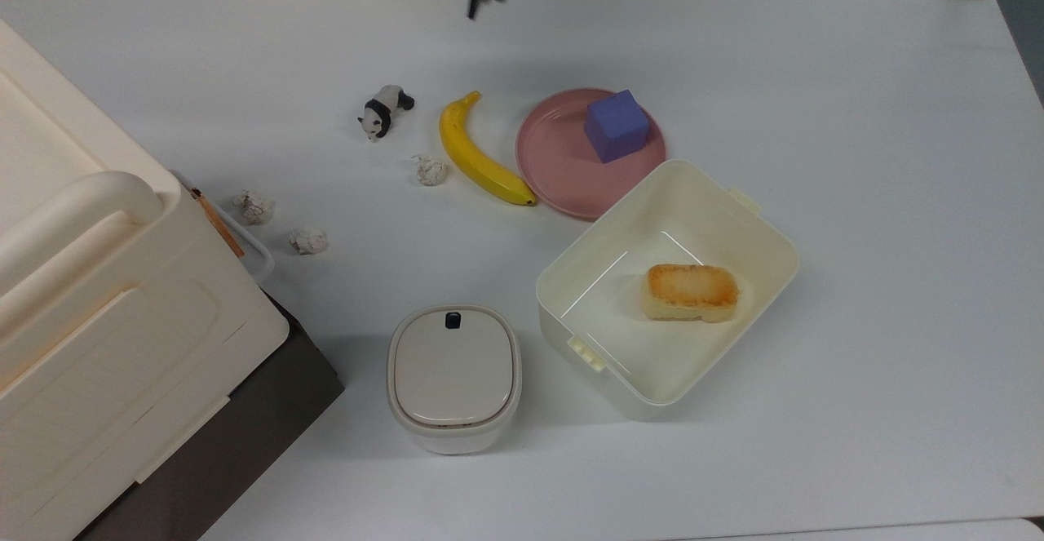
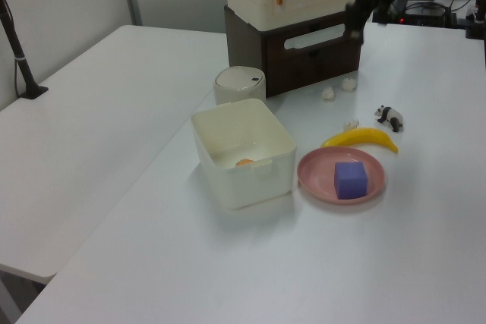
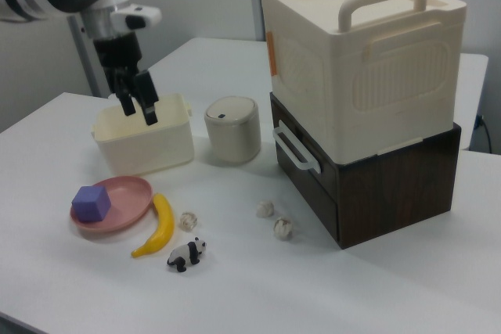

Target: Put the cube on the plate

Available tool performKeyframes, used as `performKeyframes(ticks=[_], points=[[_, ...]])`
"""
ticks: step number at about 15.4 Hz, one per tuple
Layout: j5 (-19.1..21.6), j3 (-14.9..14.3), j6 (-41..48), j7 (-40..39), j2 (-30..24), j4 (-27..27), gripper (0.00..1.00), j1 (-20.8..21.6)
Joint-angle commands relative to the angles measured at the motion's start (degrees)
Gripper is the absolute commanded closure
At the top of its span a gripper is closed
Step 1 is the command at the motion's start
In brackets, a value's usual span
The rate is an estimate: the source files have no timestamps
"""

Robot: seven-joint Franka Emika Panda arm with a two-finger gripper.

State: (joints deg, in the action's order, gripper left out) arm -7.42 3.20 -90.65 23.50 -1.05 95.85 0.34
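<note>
Banana and open box flank the plate; above is free.

No text, label, brand, number or sign can be read on anything in these views.
</note>
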Motion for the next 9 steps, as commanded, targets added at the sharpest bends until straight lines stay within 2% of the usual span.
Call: performKeyframes(ticks=[1,3,4,9], points=[[5.04,-6.61,0.38,-13.18,-4.31,1.00,0.00,0.54],[6.62,-10.21,0.12,-16.19,-4.22,-0.74,0.00,0.54],[7.07,-11.10,0.29,-16.29,-3.79,-1.80,0.00,0.62],[7.25,-12.43,1.00,-14.63,-2.55,-5.15,0.00,1.32]])
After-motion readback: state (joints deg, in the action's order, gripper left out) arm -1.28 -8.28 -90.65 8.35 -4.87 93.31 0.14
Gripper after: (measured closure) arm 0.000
